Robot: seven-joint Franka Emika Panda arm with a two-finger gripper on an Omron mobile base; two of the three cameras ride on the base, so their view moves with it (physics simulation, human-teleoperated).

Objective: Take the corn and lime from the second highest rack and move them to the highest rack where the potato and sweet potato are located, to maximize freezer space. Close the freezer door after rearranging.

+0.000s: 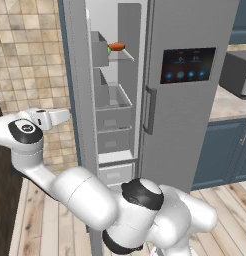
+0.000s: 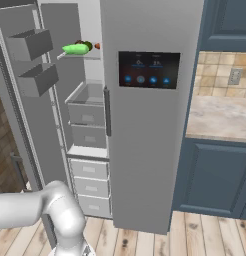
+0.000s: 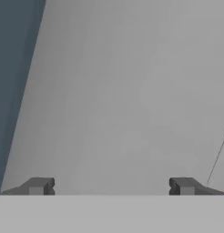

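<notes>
The freezer [image 1: 185, 125] stands with its freezer door [image 2: 17, 115] swung open to the left. On the highest rack [image 1: 126, 56], a thin shelf, lie the orange-brown sweet potato [image 1: 116, 46] and a long green corn [image 2: 76, 48]; a small green item beside them [image 1: 109, 50] may be the lime. Below it the second highest rack [image 2: 86, 106], a deep grey bin, shows nothing inside from here. My gripper [image 1: 67, 115] reaches to the door's outer side and is open. In the hand view its fingertips [image 3: 38, 185] stand wide apart facing the flat grey door panel [image 3: 132, 91], with its dark blue edge [image 3: 13, 68] at left.
Two grey bins [image 2: 32, 42] hang on the inside of the open door. Lower drawers [image 2: 90, 185] fill the compartment's base. The right door carries the black dispenser panel [image 1: 187, 65]. Right of it are a stone counter [image 1: 227, 102], a dark appliance [image 1: 237, 72] and blue cabinets [image 2: 215, 175].
</notes>
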